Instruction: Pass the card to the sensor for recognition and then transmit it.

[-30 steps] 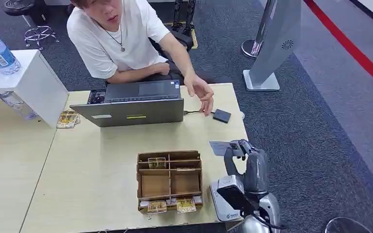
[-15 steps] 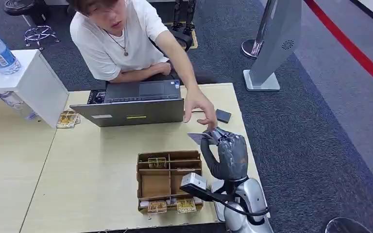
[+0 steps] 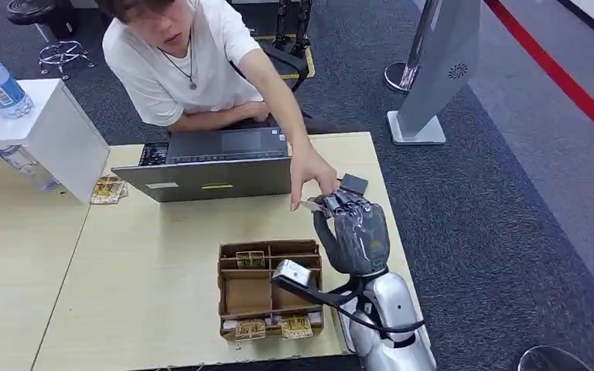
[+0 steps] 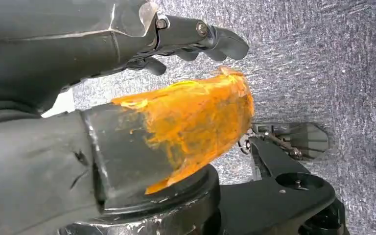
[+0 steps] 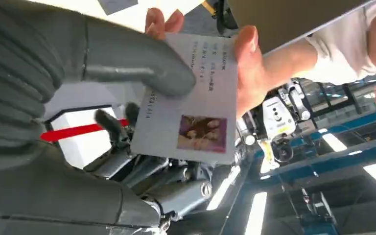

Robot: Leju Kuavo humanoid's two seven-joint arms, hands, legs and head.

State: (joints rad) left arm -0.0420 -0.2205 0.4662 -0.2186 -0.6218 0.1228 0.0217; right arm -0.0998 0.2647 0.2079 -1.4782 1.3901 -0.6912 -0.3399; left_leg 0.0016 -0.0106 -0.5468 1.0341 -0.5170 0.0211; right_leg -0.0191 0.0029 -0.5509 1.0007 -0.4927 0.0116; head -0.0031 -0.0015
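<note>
Head view is showing the right hand (image 3: 353, 232) raised over the desk (image 3: 162, 263), pinching the card (image 3: 310, 205) just in front of the dark sensor (image 3: 353, 184). A person's hand (image 3: 309, 174) is reaching across and touching the card's far edge. In the right wrist view the thumb is pressing the card (image 5: 191, 98) against the darker fingers (image 5: 112, 128), while the person's fingertips are gripping its other edge. The left hand (image 4: 196, 41) is hanging over grey carpet with its fingers curled and holding nothing. A cardboard organizer (image 3: 269, 287) is sitting beside the right arm, behind it a laptop (image 3: 209, 174).
</note>
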